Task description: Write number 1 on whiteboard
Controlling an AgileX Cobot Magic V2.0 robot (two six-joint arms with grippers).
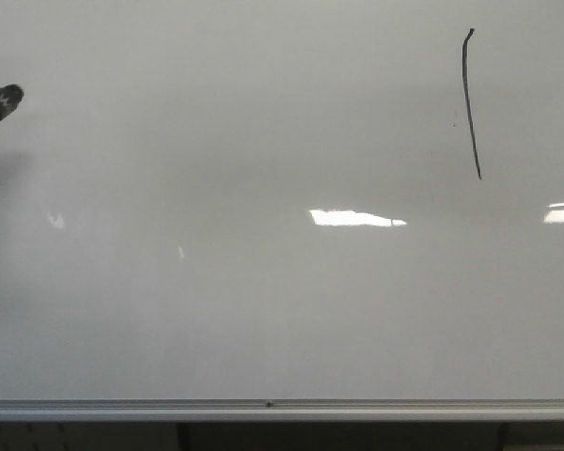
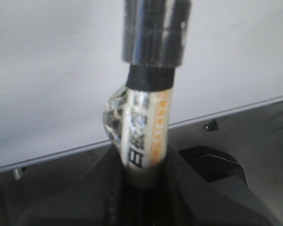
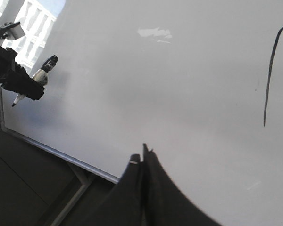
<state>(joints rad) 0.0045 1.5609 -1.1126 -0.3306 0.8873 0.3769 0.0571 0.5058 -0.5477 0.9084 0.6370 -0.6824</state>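
I see my left gripper [image 2: 141,188] clamped on one marker [image 2: 146,132], right gripper [image 3: 144,157] pressed together empty, one number 1 [image 1: 471,103] on the whiteboard [image 1: 216,310].

In the front view the marker [image 1: 2,101] is cut off by the left edge, so only its dark end shows, and the left gripper holding it is out of sight. The whiteboard [image 1: 263,310] runs past the top and both sides. In the left wrist view the marker's printed label [image 2: 144,136] is too blurred to read, and its far end leaves the picture.
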